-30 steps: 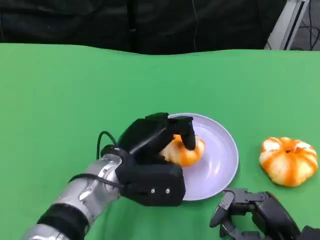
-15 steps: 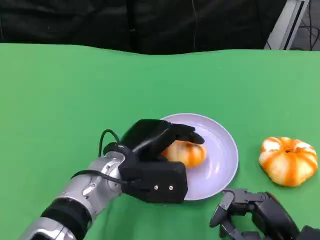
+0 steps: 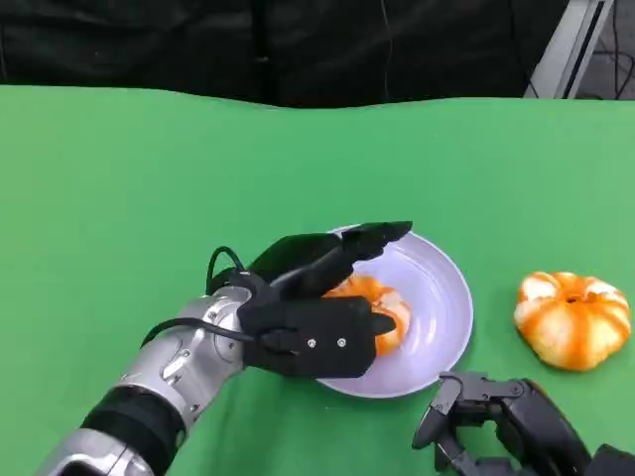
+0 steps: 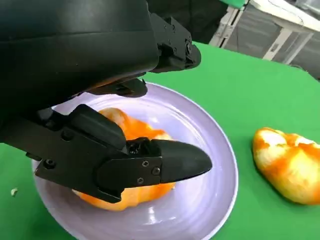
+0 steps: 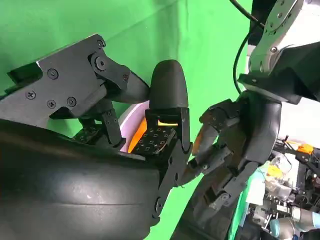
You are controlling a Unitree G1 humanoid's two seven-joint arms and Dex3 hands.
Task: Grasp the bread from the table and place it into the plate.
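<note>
Head view: a second ribbed orange-and-white bread (image 3: 572,318) is seen on the green counter (image 3: 119,188), apart from the plate.
Bread (image 3: 382,307): glossy, lying in the round lilac plate (image 3: 442,297), partly hidden.
Left hand (image 3: 317,297): fingers spread over it, nothing gripped.
Right hand (image 3: 491,421): cut off, curled, nothing held.

It looked like a robotics lab or recording studio: a green cloth (image 3: 119,198) covered the table, a black curtain (image 3: 278,45) hung at twelve o'clock, a metal frame (image 3: 575,45) stood at two o'clock, and cluttered equipment (image 5: 280,210) sat beyond.
</note>
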